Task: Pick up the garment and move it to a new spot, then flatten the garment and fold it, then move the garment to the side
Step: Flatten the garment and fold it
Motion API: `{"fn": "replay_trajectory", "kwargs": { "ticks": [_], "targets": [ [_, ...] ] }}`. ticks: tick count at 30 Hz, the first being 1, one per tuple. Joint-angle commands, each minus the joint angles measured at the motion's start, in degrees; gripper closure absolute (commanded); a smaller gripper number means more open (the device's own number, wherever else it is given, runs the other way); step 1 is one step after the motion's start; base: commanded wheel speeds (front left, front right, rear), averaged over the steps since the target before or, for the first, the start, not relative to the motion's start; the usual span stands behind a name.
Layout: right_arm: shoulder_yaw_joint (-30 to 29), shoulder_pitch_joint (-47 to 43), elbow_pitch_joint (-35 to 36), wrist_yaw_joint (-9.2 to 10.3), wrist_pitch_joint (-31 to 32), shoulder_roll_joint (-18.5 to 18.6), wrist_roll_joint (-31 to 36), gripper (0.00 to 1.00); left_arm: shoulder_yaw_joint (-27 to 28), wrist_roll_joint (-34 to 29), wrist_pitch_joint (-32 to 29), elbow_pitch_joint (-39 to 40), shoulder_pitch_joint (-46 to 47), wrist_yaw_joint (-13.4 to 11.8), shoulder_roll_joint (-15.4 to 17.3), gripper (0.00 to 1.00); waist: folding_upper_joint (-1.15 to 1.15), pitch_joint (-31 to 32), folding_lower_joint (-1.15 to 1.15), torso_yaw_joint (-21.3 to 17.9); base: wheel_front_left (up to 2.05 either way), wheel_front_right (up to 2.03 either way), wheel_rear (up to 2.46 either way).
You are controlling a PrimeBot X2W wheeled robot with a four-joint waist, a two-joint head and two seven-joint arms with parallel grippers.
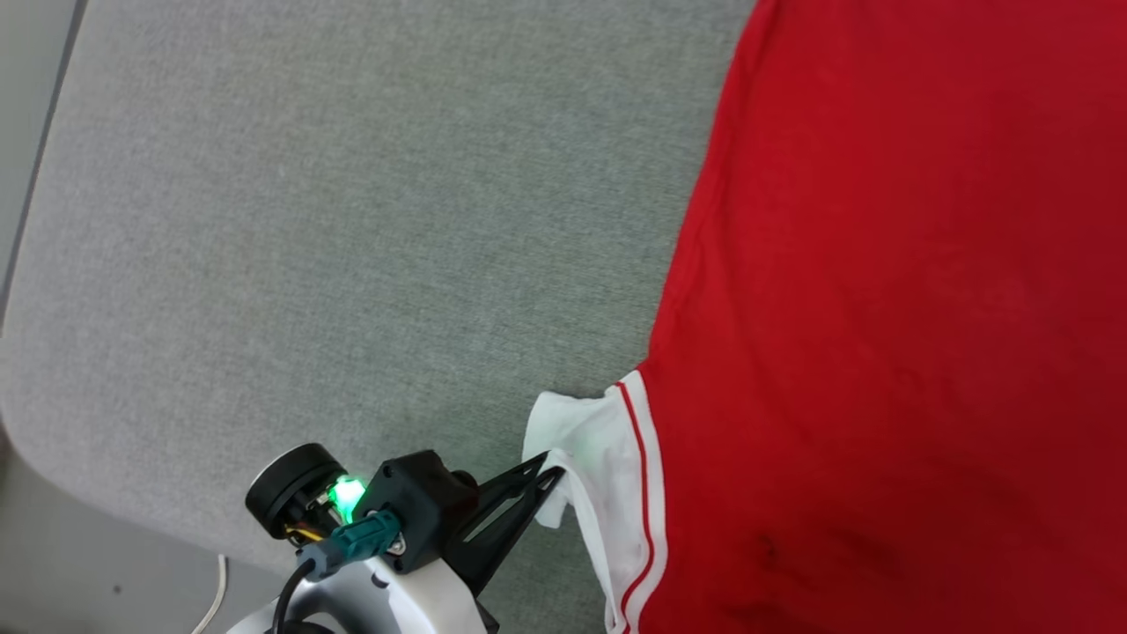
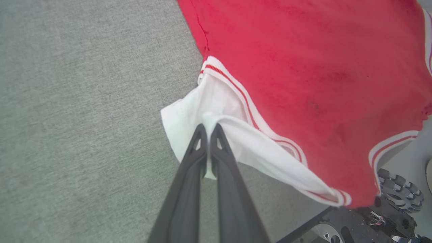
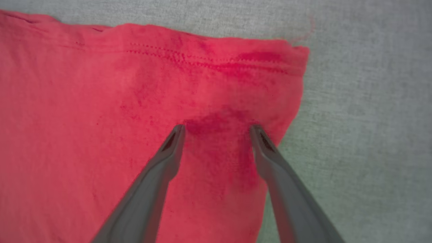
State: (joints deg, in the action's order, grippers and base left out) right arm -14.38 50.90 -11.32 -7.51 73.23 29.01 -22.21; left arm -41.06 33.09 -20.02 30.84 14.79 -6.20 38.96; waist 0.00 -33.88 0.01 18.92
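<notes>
The garment lies spread on the right part of the worktop, a grey surface covered in coarse woven cloth with a rounded near-left corner. Its red body is smooth, thin knit and almost flat, with faint creases. Toward the worktop's near edge the white sleeve sticks out to the left of the red, bordered by a ribbed white band with a thin red stripe. The left gripper is closed on the sleeve. In the left wrist view its two long, dark, matte fingers meet at their tips on a fold of the white cloth, which bunches and wraps over them and is drawn up into a soft ridge, while the red panel lies just beyond. The right gripper has its jaws spread wide, holding nothing. Its tips stand over the red fabric near a hemmed corner with a double row of stitching, with a darker, puckered patch between them. I cannot tell whether the tips touch the cloth. Bare grey worktop shows past that corner's two edges.
</notes>
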Motion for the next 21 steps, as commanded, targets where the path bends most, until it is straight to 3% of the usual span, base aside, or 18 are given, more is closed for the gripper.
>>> {"fn": "replay_trajectory", "kwargs": {
  "ticks": [1, 9, 10, 12, 21],
  "targets": [
    [-0.8, 1.7, -0.7, 0.04, 0.7, 0.1, 1.7, 0.0, -0.2, 0.0, 0.6, -0.5, 1.1, 0.4, -0.8, 1.0, 0.0, -1.5, -0.01, 1.6, 0.0, 0.0, 0.0],
    [-0.5, 0.6, -3.0, 0.04, 3.4, 0.4, 4.8, 0.0, -0.2, 0.5, 1.9, -2.3, 1.0, 0.7, -1.5, 1.0, 0.0, -2.5, -0.01, 2.8, 0.0, 0.0, 0.0],
    [-0.1, 0.0, -3.1, 0.04, 4.0, 0.3, 4.7, 0.26, -0.2, 0.6, 2.1, -2.5, 1.0, 0.7, -1.6, 1.0, 0.0, -2.5, -0.01, 2.8, 0.0, 0.0, 0.0],
    [0.2, -1.1, -3.0, 0.04, 4.0, 0.4, 4.2, 1.0, -0.2, 0.7, 2.2, -2.8, 1.1, 0.8, -1.8, 1.0, 0.0, -2.6, -0.01, 2.9, 0.0, 0.0, 0.0],
    [2.5, -4.7, -3.6, 0.04, -0.6, 3.2, 4.9, 1.0, 0.6, 1.9, 3.5, -5.1, 0.0, 0.1, -1.6, 1.0, 0.0, 1.3, -0.01, 1.0, 0.0, 0.0, 0.0]
  ]
}}
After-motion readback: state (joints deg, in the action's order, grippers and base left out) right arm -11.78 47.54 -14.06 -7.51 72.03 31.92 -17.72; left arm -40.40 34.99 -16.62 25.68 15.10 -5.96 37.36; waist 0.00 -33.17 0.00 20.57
